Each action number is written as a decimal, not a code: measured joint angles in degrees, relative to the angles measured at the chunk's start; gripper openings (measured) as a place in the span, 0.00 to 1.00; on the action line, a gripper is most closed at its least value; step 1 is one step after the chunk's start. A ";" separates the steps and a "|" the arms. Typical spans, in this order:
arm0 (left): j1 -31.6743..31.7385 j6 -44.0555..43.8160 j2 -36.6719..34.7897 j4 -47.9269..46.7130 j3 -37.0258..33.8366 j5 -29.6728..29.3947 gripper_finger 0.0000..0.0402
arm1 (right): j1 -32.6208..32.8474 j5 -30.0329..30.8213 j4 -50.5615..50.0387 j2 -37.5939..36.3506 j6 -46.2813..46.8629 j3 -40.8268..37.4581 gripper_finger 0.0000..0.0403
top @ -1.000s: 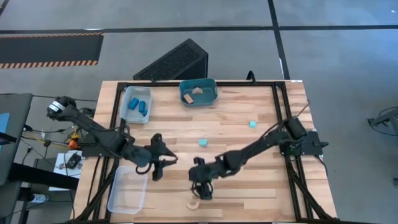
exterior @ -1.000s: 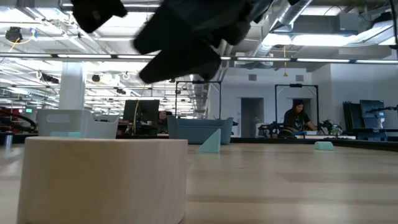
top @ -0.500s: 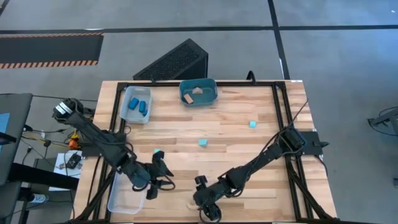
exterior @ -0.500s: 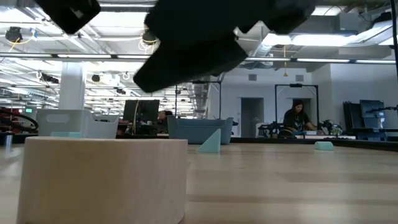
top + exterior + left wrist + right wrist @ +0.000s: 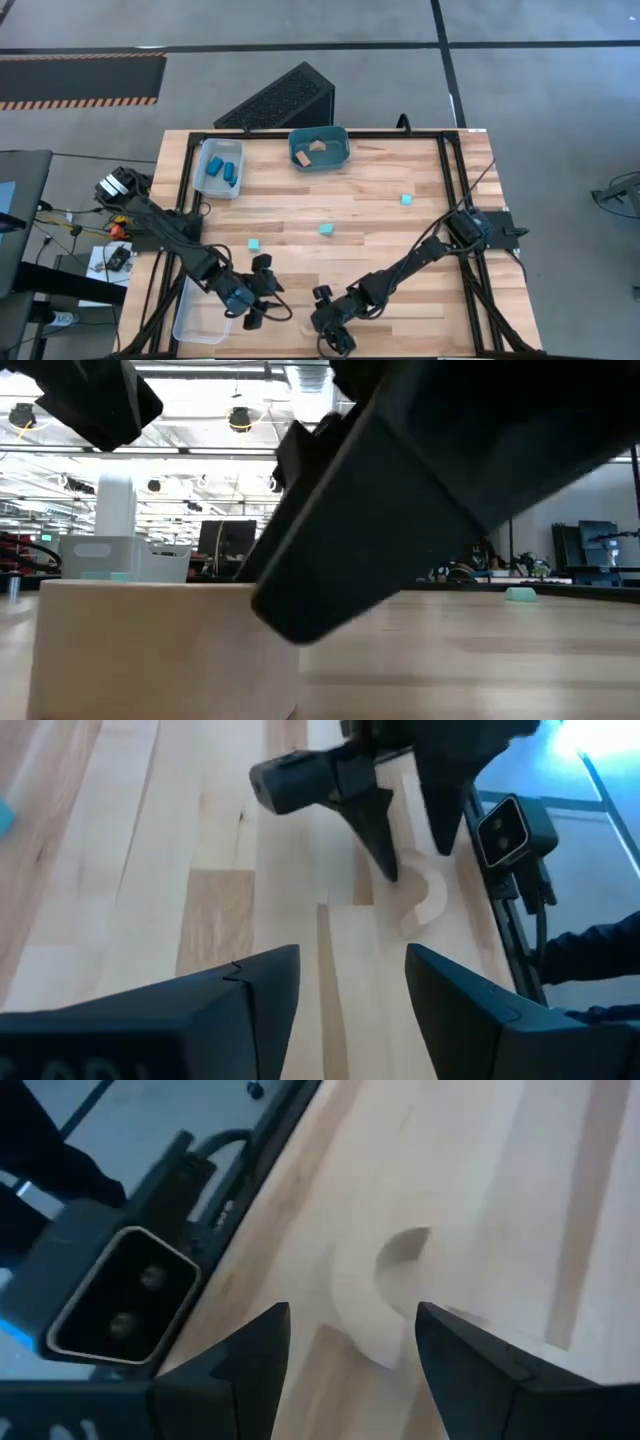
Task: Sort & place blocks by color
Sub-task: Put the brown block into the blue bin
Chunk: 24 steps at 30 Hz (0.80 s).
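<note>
The tan wooden arch (image 5: 372, 1302) lies flat near the table's near edge. My right gripper (image 5: 350, 1360) is open just above it, a finger on either side of one of its ends; in the high view this gripper (image 5: 335, 338) hides the arch. The left wrist view shows the arch (image 5: 425, 900) under those fingers. My left gripper (image 5: 265, 312) is open to the left of it, over bare wood. Three pale cyan blocks (image 5: 254, 244) (image 5: 326, 229) (image 5: 406, 199) lie on the table. Darker blue blocks (image 5: 221, 167) sit in the far clear tray.
A teal tub (image 5: 340, 158) at the far edge holds tan wooden pieces (image 5: 316, 147). A second clear tray (image 5: 205, 312) sits at the near left corner, beside my left gripper. A camera (image 5: 125, 1295) stands at the near edge, close to the arch. The table's middle and right hold the pale cyan blocks, and my right arm reaches over the right side.
My right gripper has moved toward the near edge and come down over the arch, so it now fills much of the low view. My left gripper has moved toward the near edge, and a pale cyan block now shows on the table where it stood.
</note>
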 joint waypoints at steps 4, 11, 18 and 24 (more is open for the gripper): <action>0.00 3.41 -0.15 0.11 -0.02 0.04 0.45 | -0.17 0.65 0.30 -0.28 -0.68 0.17 0.56; 0.02 7.29 -0.15 0.32 -0.02 0.06 0.46 | -0.93 -0.38 -0.18 -0.20 -1.59 0.09 0.43; 0.15 8.14 -0.17 0.50 -0.02 -0.44 0.46 | -1.36 -1.22 -0.20 -0.20 -1.66 0.09 0.30; 1.06 8.32 -0.17 0.48 -0.02 -0.44 0.46 | -1.96 -1.98 -0.10 -0.20 0.17 0.09 0.18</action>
